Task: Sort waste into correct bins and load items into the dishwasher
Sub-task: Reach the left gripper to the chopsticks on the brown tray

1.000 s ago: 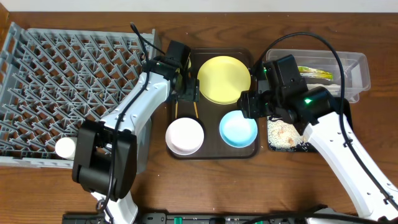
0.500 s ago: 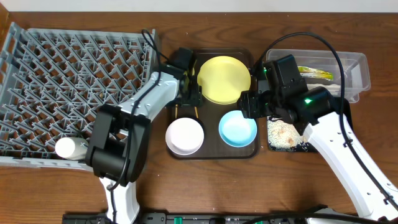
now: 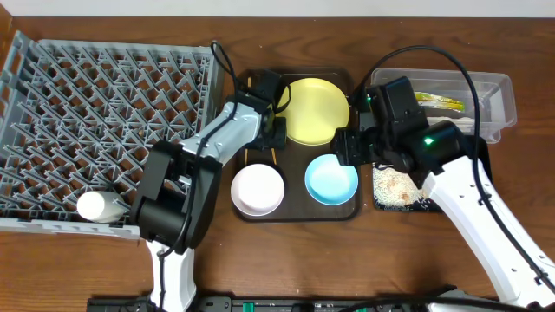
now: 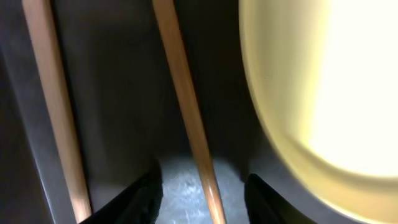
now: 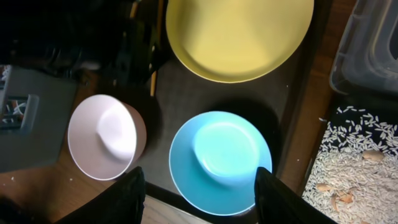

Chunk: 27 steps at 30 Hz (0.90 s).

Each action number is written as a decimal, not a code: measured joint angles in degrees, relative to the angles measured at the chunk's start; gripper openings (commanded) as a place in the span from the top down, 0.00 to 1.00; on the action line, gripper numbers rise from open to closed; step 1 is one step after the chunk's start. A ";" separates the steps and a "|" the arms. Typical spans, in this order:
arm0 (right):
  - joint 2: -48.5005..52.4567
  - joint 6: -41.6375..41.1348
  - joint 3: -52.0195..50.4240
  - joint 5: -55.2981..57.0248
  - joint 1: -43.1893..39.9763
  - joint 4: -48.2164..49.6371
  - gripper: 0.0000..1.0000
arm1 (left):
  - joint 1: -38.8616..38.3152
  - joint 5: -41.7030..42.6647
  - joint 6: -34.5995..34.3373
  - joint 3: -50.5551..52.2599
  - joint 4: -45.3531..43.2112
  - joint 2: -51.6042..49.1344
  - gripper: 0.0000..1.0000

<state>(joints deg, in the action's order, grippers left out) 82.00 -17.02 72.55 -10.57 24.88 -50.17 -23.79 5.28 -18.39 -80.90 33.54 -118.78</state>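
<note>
On the left side of the dark brown serving tray (image 3: 296, 173), the left tool (image 4: 204, 198) is closing. Its two dark fingers are spread to either side of one stick of the pair of thin wooden chopsticks (image 4: 185, 118), which lie on the tray floor just beside the round yellow plate (image 4: 323, 87); whether the fingers touch that stick cannot be told. The right tool (image 5: 200, 190) hangs part open and empty over the tray's front right corner, above the small light-blue bowl (image 5: 221, 162), with the white bowl (image 5: 106, 137) at the tray's front left corner.

Yellow plate (image 3: 312, 110), light-blue bowl (image 3: 332, 180), white bowl (image 3: 257, 189), tan chopsticks (image 4: 186, 118), grey lattice rack (image 3: 95, 104), black tray (image 3: 378, 201) speckled with whitish crumbs (image 3: 392, 185).
</note>
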 measured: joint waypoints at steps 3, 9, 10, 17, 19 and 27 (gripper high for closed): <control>0.00 -0.02 0.00 -0.02 0.24 -0.11 0.46 | 0.00 -0.46 -0.39 -0.24 -0.35 -0.26 0.70; 0.00 0.00 0.00 -0.02 0.22 -0.20 0.46 | 0.17 -0.94 -1.09 -0.26 -0.15 -0.26 0.92; 0.00 -0.02 0.00 -0.02 0.22 -0.22 0.46 | 0.26 -0.94 -1.14 -0.35 0.02 -0.26 0.92; 0.00 -0.02 0.00 0.00 0.22 -0.85 0.46 | 1.68 -0.76 -1.03 -0.79 2.82 0.68 0.93; 0.00 -0.02 0.00 0.00 0.22 -0.83 0.46 | 2.56 -0.92 -0.85 -0.79 3.41 2.49 0.93; 0.00 -0.13 0.00 0.04 0.22 -0.85 0.46 | 6.47 -1.53 3.48 -0.81 9.14 18.78 0.92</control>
<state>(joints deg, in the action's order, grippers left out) 82.00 -17.15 72.55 -10.52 25.10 -51.03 -17.32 3.75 -14.92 -81.71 42.68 -100.01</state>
